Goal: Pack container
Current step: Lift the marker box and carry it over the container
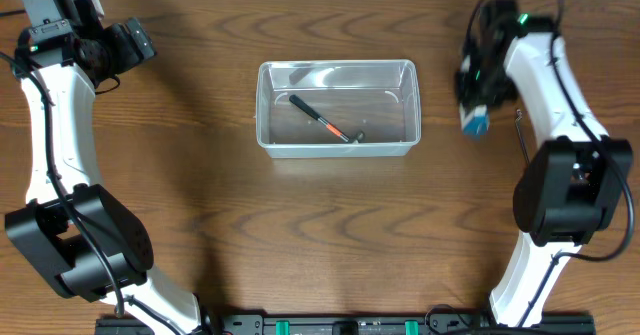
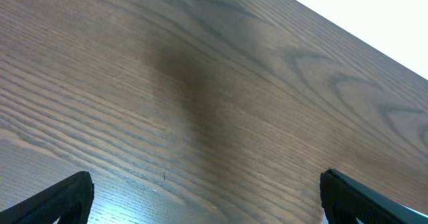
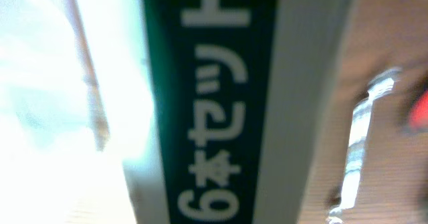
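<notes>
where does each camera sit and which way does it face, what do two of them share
overhead: fixed above the table, looking straight down on the container with a tool inside; both arms show, left claw and right claw.
left wrist: on the left arm, looking down at bare wood; its own two dark fingers at the bottom corners, wide apart.
right wrist: on the right arm, close against a blue-and-white box, blurred; no fingers show.
shared: overhead and right wrist both see that box.
</notes>
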